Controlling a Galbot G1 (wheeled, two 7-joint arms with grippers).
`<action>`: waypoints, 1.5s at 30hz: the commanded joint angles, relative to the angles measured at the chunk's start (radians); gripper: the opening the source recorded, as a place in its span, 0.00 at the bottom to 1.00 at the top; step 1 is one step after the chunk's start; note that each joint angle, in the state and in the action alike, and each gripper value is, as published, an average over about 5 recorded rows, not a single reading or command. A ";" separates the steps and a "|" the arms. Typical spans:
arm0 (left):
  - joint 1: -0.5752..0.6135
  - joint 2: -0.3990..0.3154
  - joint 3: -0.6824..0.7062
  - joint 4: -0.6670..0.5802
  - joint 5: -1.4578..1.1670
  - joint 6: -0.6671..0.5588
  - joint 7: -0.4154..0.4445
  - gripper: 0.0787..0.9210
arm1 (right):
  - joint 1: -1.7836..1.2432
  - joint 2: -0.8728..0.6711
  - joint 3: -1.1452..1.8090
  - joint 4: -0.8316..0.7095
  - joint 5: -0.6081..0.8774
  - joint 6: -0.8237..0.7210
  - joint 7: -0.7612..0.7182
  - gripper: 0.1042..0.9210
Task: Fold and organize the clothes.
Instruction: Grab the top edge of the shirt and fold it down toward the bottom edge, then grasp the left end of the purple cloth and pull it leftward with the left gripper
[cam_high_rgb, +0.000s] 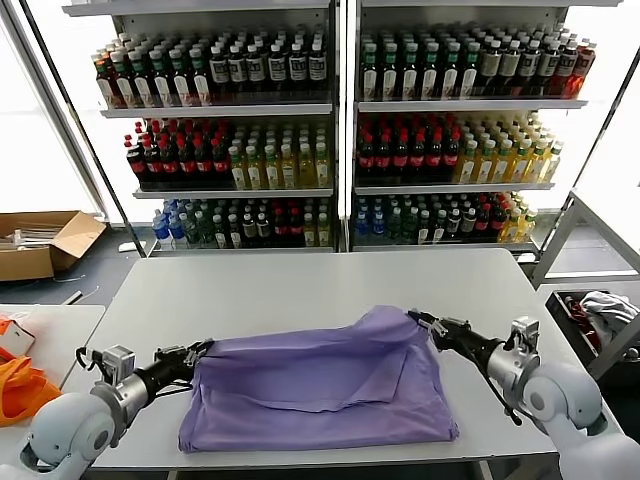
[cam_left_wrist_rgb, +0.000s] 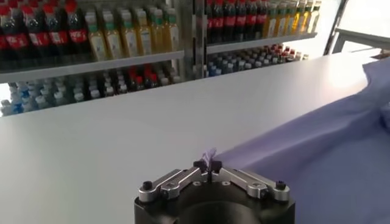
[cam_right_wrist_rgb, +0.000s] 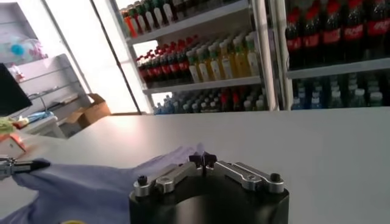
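T-shirt (cam_high_rgb: 320, 390) hangs stretched between both low, forward-reaching arms: left fingers (cam_high_rgb: 203, 347) pinch one corner, right fingers (cam_high_rgb: 415, 319) the other, above the bench (cam_high_rgb: 290, 290).

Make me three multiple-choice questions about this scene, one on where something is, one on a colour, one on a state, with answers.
1. Where does the shirt lie?
A. on the white table
B. on a shelf
C. in the cardboard box

2. What colour is the shirt?
A. orange
B. lavender
C. green

3. How do the left gripper and right gripper stand?
A. both open above the shirt
B. one open, one shut
C. both shut on the shirt

Answers: 1 A, it is spread on the tabletop; 2 B, the fabric is light purple; 3 C, each wrist view shows fingertips pinching fabric at opposite edges.
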 joint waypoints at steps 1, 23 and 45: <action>0.269 -0.017 -0.093 -0.152 0.016 -0.004 -0.019 0.01 | -0.415 -0.020 0.180 0.240 -0.004 0.014 -0.013 0.00; 0.305 -0.070 -0.224 -0.200 0.029 -0.021 -0.094 0.31 | -0.495 0.034 0.253 0.271 -0.153 0.113 0.026 0.29; 0.291 -0.452 0.118 -0.137 0.251 -0.229 -0.603 0.88 | -0.504 0.245 0.260 0.208 -0.426 0.472 0.167 0.88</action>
